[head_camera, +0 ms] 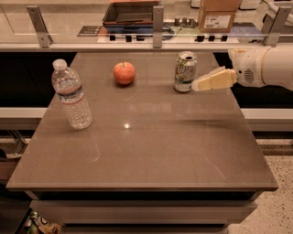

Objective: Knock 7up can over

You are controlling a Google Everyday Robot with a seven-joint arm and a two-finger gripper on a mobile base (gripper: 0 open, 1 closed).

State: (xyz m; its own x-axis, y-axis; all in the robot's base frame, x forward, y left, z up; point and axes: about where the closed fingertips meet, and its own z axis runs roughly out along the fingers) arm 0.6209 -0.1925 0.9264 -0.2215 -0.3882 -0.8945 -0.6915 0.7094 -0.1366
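The 7up can (185, 71) stands upright at the back right of the brown table (151, 151); it has a green and white label and a silver top. My gripper (198, 85) reaches in from the right edge of the camera view on a white arm. Its pale yellow fingertips sit just to the right of the can, at about the height of its top, touching it or almost touching it.
A red apple (124, 73) sits left of the can. A clear plastic water bottle (71, 95) stands at the table's left side. Behind the table runs a counter with metal posts, a dark tray (130, 13) and a cardboard box (218, 14).
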